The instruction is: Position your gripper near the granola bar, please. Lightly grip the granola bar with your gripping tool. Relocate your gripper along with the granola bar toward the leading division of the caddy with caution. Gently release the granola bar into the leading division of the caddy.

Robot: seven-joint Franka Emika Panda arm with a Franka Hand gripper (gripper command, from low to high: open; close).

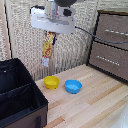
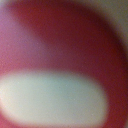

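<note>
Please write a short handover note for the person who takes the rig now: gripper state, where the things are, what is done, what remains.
Gripper: shut on the granola bar, which hangs below it in the air, above the table.
Caddy: on the table at the exterior view's left, compartments open; the bar is not yet over it.
Wrist view: only a red and white blur.
Done: approach, grip, lift.
Left: carry the bar over the caddy's leading division, lower, release gently.

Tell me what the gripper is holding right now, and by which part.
The white and grey gripper holds the flat yellow and orange-brown granola bar box by its upper end; the box hangs below it, high above the wooden table.
</note>
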